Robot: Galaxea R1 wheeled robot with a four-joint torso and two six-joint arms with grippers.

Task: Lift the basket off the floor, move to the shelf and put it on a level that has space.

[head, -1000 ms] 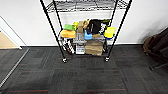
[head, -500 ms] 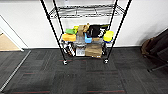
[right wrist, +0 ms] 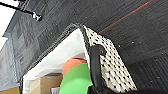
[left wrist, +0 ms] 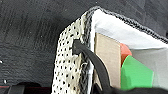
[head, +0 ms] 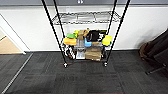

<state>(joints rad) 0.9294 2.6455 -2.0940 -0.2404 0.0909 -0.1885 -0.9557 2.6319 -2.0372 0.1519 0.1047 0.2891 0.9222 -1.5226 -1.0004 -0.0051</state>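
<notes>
The basket (left wrist: 67, 62), cream woven with a white lining, hangs above the dark carpet floor (left wrist: 30, 37). Its black handle strap (left wrist: 92, 60) runs taut into my left gripper (left wrist: 117, 90). From the other side, the basket (right wrist: 112, 67) shows a second strap (right wrist: 94, 65) leading into my right gripper (right wrist: 120, 91). Inside lie a cardboard piece (left wrist: 106, 60), an orange thing (right wrist: 73, 63) and a green thing (right wrist: 75, 80). The black wire shelf (head: 51, 25) stands straight ahead against the white wall. One wire level (head: 85, 18) of it is bare.
A lower tier holds colourful toys (head: 86, 38), with a cardboard box (head: 93, 53) beneath. Caster wheels (head: 65, 65) rest on the carpet floor (head: 85, 80). A dark chair (head: 155, 52) stands at the right. Tan wood flooring (head: 8, 46) begins at the far left.
The whole head view has shifted: the shelf now sits lower in the picture.
</notes>
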